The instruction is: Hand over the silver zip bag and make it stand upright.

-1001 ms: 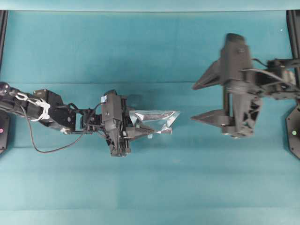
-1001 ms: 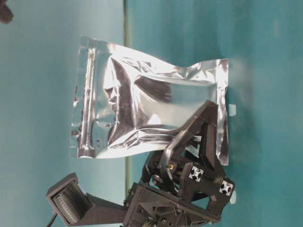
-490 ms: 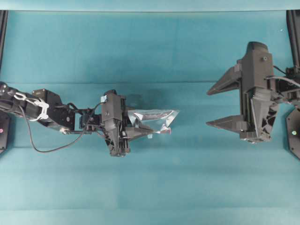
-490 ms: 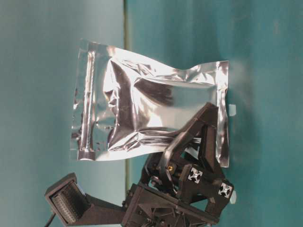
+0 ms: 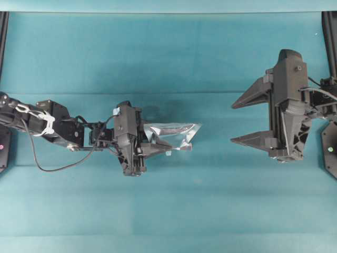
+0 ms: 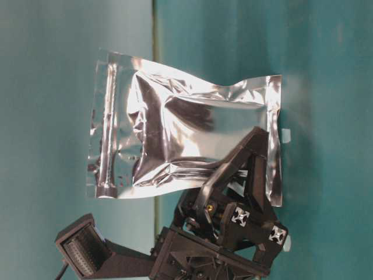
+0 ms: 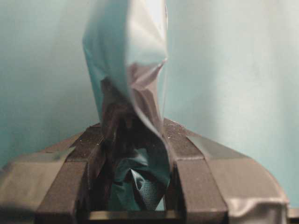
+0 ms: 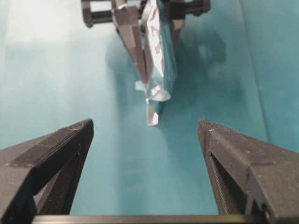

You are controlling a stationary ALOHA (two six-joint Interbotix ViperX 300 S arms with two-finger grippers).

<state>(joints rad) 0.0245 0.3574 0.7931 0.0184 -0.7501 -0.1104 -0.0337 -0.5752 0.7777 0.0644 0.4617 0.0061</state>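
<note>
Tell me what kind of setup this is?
Likely a lab robot workcell: a bare teal table, two black arms facing each other, the left tool gripping the silver zip bag, the right tool open.

Teal table surface (image 5: 174, 211) spans the whole overhead view, matte, faint horizontal creases; black frame rails at far left (image 5: 3, 31) and right (image 5: 330, 31) edges; lighting even, soft.

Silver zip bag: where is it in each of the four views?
Overhead: silver zip bag left of centre, in the left gripper.
Table-level: fills the middle, pinched from below.
Left wrist: top centre, edge-on.
Right wrist: top centre, ahead of the open right gripper.
Shared landmark: the left gripper's fingers.
</note>
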